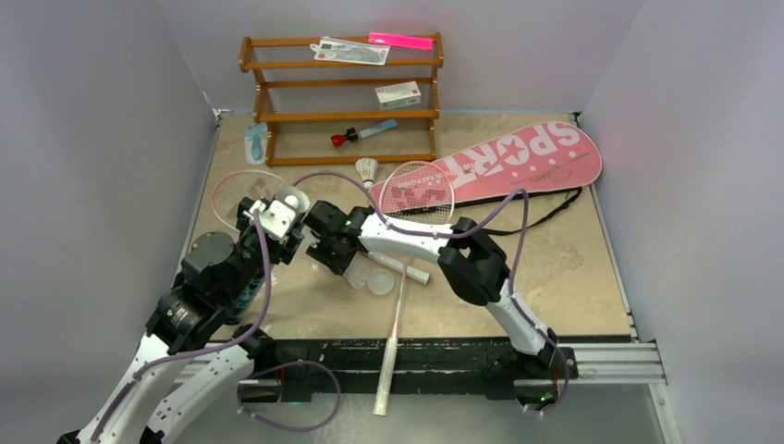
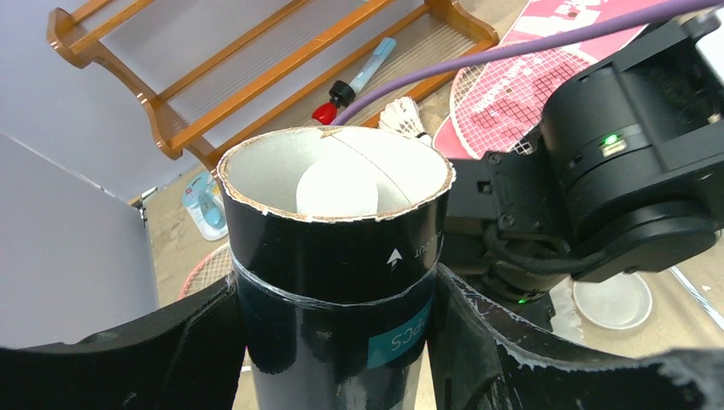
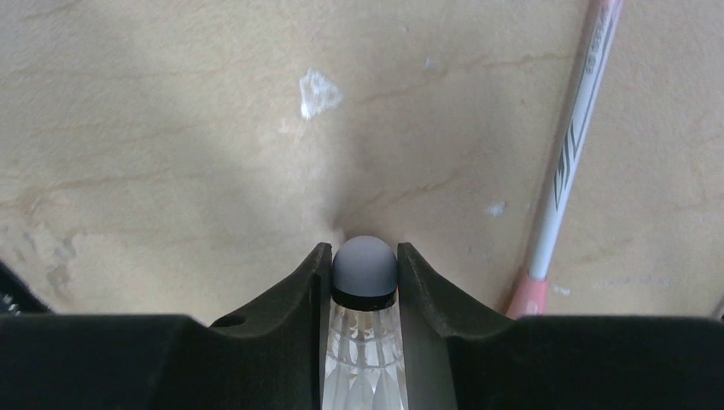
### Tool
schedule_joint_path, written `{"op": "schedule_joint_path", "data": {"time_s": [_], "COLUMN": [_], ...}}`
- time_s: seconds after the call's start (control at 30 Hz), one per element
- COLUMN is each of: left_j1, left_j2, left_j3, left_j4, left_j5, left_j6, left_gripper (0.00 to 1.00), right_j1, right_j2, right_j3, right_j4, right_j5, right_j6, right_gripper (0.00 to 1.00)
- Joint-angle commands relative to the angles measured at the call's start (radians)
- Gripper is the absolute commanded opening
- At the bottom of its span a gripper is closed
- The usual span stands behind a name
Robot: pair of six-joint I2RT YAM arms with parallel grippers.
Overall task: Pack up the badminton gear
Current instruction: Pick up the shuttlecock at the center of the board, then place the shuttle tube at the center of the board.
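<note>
Low centre, right wrist view, we note right fingers point(image 3: 282, 329) clamped on a shuttlecock point(image 3: 364, 272), cork toward the desk point(image 3: 171, 128); left fingers point(image 2: 183, 346) clamped round the black tube point(image 2: 341, 256), mid-frame their view; skewed entry could crush feathers on its frayed rim.

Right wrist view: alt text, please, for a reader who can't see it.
Two black jaws pinch a shuttlecock by its rounded cork, cork end foremost, over the tan table. A white racket shaft with a pink end lies at the right.
</note>
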Motion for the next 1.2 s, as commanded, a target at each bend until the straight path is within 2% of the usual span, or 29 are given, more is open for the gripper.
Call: {"op": "schedule_joint_path", "data": {"time_s": [0.0,0.17,0.3,0.6,0.8,1.0,1.07,1.17], "left_j1": [0.004,0.004,0.003,0.002,0.003,0.002,0.003,0.004], "left_j2": [-0.012,-0.021,-0.030,0.041,0.123,0.114,0.108,0.115], "left_j3": [0.079,0.100,0.096,0.050,0.056,-0.095,-0.158,-0.199], "left_j4": [-0.002,-0.021,0.000,0.241,0.485,0.788,0.860,0.869], "left_j5": [0.034,0.086,0.193,0.625,0.756,0.802,0.828,0.903], "left_j6": [-0.005,-0.031,-0.084,-0.232,-0.393,-0.538,-0.547,-0.498], "left_gripper": [0.36,0.36,0.36,0.37,0.38,0.38,0.38,0.39], "right_j1": [-0.011,-0.060,-0.107,-0.126,-0.126,-0.125,-0.126,-0.126], "right_j2": [-0.189,-0.439,-0.675,-1.184,-1.366,-1.498,-1.520,-1.531], "right_j3": [-0.095,-0.323,-0.531,-0.860,-0.896,-0.910,-0.903,-0.890], "right_j4": [0.106,0.321,0.478,0.671,0.628,0.649,0.670,0.723], "right_j5": [-0.009,-0.024,-0.007,0.173,0.215,0.233,0.220,0.182], "right_j6": [0.039,0.137,0.207,0.242,0.224,0.220,0.222,0.235], "right_gripper": [0.32,0.32,0.28,0.26,0.25,0.25,0.25,0.24]}}
